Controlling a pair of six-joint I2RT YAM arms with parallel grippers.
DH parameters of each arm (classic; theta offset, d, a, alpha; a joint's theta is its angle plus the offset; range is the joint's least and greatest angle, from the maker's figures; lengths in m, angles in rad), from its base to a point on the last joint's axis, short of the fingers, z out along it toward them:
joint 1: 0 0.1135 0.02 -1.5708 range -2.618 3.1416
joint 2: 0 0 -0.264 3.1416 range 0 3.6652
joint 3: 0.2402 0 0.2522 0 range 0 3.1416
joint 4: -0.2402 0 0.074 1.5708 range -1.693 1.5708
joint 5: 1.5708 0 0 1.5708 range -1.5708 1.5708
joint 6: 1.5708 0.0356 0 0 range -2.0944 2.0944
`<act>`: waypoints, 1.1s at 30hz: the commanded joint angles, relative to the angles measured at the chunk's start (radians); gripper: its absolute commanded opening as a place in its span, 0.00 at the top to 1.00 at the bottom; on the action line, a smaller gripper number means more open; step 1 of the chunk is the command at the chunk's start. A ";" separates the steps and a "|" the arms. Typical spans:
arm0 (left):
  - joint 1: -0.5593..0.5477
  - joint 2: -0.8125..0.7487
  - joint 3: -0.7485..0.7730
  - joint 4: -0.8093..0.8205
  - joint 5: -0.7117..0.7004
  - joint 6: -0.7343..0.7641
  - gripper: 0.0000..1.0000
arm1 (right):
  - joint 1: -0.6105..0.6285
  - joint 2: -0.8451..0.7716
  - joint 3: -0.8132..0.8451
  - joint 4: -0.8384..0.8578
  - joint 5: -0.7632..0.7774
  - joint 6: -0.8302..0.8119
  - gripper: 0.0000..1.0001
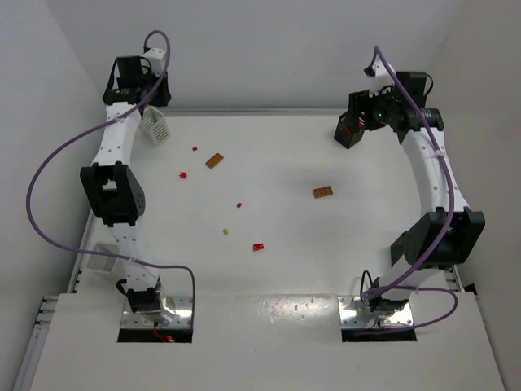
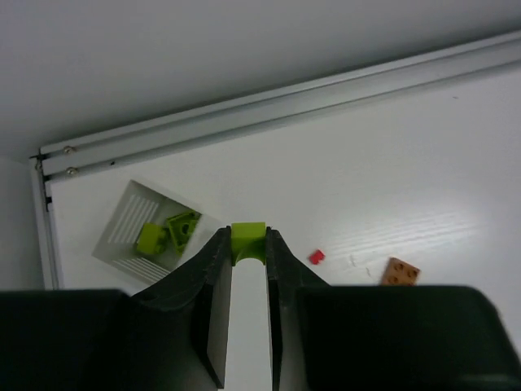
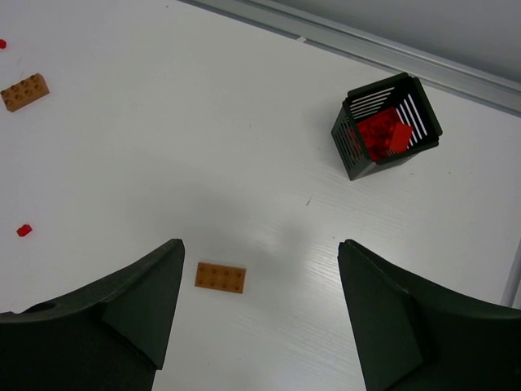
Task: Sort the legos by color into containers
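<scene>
Left wrist view is showing the white basket (image 2: 122, 221) sitting at the far left, tucked close to the aluminium rail (image 2: 285, 90) along the table's back edge. It is already holding a yellow-green piece (image 2: 151, 239) and a green piece (image 2: 184, 223). Just right of it my left claw (image 2: 246, 251) is clenching a yellow-green brick (image 2: 248, 236), pinching it at the very fingertips so it is hanging free for a clean drop. I am judging that basket to be where the brick is going, which is calling for a short shift left while minding the rail behind it. Right of my fingers a tiny red lego (image 2: 317, 257) and an orange-brown plate (image 2: 400, 271) are lying apart on bare table (image 1: 285, 269). Across the middle the few loose pieces are lying well apart, leaving plenty of room for reaching. Further right, my right claw (image 3: 259, 246) is standing wide and grasping nothing, hovering over an orange-brown brick (image 3: 220, 277). The black basket (image 3: 345, 145), holding red bricks (image 3: 383, 134), is sitting beyond it near the rail. Since it is collecting red, I am judging that the brick below belongs elsewhere.
</scene>
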 commanded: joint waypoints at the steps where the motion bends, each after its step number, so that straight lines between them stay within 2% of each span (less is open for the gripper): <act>1: 0.041 0.132 0.131 -0.058 -0.067 -0.056 0.79 | 0.010 0.001 0.042 0.035 -0.013 0.005 0.23; 9: 0.137 0.292 0.242 -0.058 -0.067 -0.155 0.79 | 0.010 -0.017 0.031 0.035 -0.004 -0.004 0.23; 20: 0.148 0.301 0.251 -0.026 -0.067 -0.157 0.77 | 0.010 -0.027 0.012 0.035 0.005 -0.004 0.23; 23: 0.148 0.311 0.251 -0.026 -0.076 -0.157 0.71 | 0.010 -0.027 0.012 0.035 0.005 -0.004 0.23; 30: 0.148 0.311 0.251 -0.016 -0.101 -0.157 0.40 | 0.010 -0.027 0.012 0.035 0.005 -0.004 0.23; 33: 0.157 0.271 0.237 -0.016 -0.081 -0.157 0.38 | 0.010 -0.027 0.012 0.035 0.005 -0.004 0.23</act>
